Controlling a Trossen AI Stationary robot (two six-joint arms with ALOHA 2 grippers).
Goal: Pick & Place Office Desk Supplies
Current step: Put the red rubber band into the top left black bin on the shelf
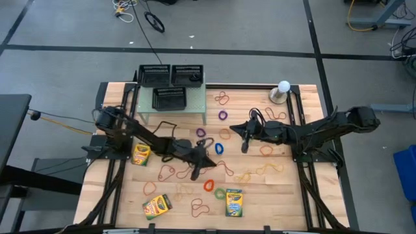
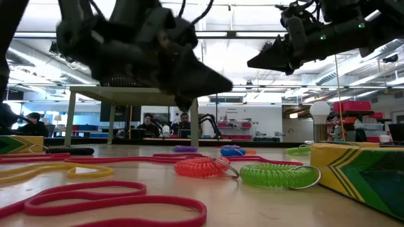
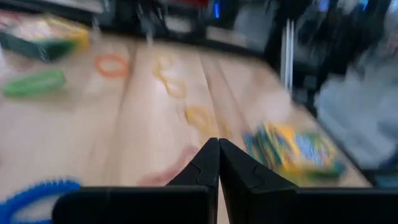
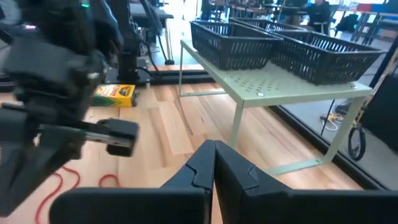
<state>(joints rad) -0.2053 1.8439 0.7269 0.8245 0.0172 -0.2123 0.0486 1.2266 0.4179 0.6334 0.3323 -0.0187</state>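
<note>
High view shows left gripper and right gripper both clenched empty mid-table, so next comes opening over a rubber band.

The left arm, dark and six-jointed, reaches from the table's left edge toward the middle, its forearm low and slanting downward. The left gripper points mostly sideways, tilted slightly down, its two dark fingers pressed together with no gap and nothing between them. The right arm stretches in from the right edge, forearm nearly level and raised above the surface. The right gripper hangs ahead of its wrist, its fingers likewise touching along their length, empty. The two grippers stand near each other, apart.
</note>
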